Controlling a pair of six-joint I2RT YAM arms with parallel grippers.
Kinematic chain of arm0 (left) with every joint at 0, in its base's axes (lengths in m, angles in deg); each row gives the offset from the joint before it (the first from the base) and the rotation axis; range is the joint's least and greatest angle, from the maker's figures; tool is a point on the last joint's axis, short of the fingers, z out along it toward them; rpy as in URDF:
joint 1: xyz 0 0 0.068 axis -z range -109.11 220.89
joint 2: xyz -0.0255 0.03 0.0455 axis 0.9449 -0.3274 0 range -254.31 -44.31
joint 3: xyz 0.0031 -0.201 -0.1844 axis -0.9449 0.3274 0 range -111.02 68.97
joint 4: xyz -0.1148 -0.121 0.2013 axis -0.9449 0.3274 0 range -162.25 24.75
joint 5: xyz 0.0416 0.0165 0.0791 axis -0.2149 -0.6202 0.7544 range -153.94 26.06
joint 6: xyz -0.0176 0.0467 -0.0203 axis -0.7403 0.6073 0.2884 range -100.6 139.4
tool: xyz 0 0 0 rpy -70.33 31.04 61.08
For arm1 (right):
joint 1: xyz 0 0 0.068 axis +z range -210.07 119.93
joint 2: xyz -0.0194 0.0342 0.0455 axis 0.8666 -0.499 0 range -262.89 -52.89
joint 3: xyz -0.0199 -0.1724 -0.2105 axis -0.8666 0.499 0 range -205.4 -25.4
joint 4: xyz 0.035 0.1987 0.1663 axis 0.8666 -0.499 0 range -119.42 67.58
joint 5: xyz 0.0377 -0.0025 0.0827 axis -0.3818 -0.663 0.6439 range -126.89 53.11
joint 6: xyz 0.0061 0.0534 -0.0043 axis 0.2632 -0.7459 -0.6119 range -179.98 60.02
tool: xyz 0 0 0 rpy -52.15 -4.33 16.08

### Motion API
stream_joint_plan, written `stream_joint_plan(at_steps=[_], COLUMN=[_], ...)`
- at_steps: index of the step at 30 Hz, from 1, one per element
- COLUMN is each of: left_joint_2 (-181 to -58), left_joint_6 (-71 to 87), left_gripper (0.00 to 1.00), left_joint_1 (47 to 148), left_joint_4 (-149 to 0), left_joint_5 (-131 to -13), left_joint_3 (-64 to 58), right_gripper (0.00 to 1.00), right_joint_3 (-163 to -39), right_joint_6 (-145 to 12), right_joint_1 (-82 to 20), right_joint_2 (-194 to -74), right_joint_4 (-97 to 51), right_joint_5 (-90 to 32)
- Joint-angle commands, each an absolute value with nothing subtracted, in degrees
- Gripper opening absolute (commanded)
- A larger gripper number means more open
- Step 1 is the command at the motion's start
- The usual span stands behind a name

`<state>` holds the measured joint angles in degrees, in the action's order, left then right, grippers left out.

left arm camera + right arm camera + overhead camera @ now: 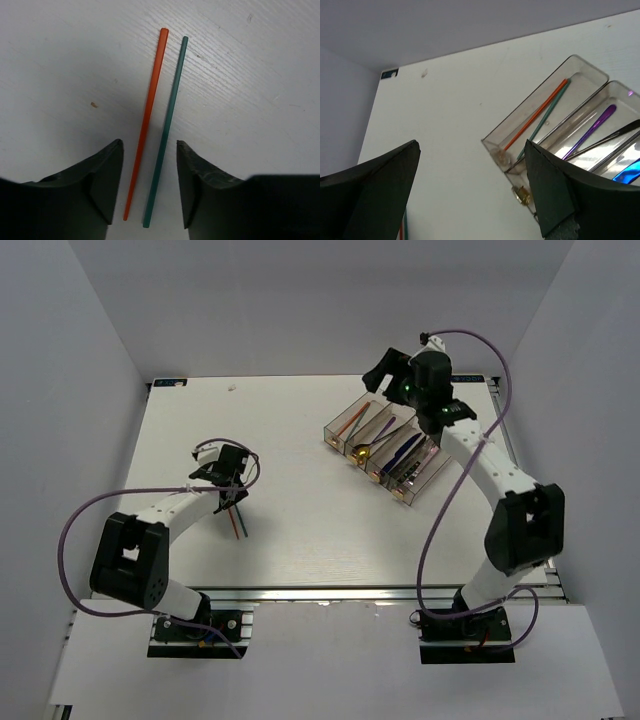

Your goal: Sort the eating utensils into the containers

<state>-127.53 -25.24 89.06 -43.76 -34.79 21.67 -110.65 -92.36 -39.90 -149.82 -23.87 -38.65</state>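
Left wrist view: the left claw [148,144] is open. Its two fingers [100,185] stand one on each side of a pair of chopsticks, and it has hold of nothing. The orange chopstick [150,100] and the green chopstick [170,110] lie flat on the white surface [60,65], close together, roughly parallel and not touching. No contact between either finger and either stick is visible.

Top external view: this pair lies on the left half of the surface, toward the front edge, partly hidden under the left claw. The containers [337,432] sit on the right half toward the rear: four bins joined side by side in a staggered row. The right claw [385,375] is held above their rear ends.

Right wrist view: the right claw is wide open and empty, raised clear of the surface. The outermost bin holds the stored orange chopstick [535,116] and the stored green chopstick [546,119], both lying lengthwise. The next bin holds a purple spoon [592,129] and a dark utensil [615,135] whose type cannot be told.
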Motion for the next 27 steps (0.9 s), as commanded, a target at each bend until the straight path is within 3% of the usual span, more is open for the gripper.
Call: stream_joint_plan(at_steps=[1,3,10,19,23,27], left_joint_2=[-127.7,-128.5,-132.4,-134.9,-137.2,-138.1], left_joint_6=[-25.5,-24.9,-23.6,-22.7,-23.2,-23.9], left_gripper=[0.54,0.47,0.38,0.39,0.28,0.33], left_joint_1=[87.4,85.7,83.8,83.6,83.6,83.5], left_joint_4=[-46.3,-48.0,-50.6,-50.6,-46.8,-45.3], left_joint_5=[-36.3,-37.5,-40.7,-41.8,-39.4,-39.2], left_joint_3=[21.8,22.7,23.2,23.3,21.3,21.5], right_gripper=[0.89,0.89,0.89,0.89,0.89,0.89], right_joint_3=[-102.9,-99.8,-98.3,-99.8,-99.8,-99.7], right_joint_6=[-90.1,-89.9,-88.4,-87.0,-87.4,-88.0], right_joint_1=[-38.3,-37.5,-35.5,-33.0,-32.9,-32.8], right_joint_2=[-146.7,-144.8,-144.3,-145.0,-145.1,-144.6], right_joint_4=[-20.2,-20.0,-20.9,-22.1,-21.6,-20.9], right_joint_5=[-33.3,-32.4,-32.2,-33.8,-32.9,-31.1])
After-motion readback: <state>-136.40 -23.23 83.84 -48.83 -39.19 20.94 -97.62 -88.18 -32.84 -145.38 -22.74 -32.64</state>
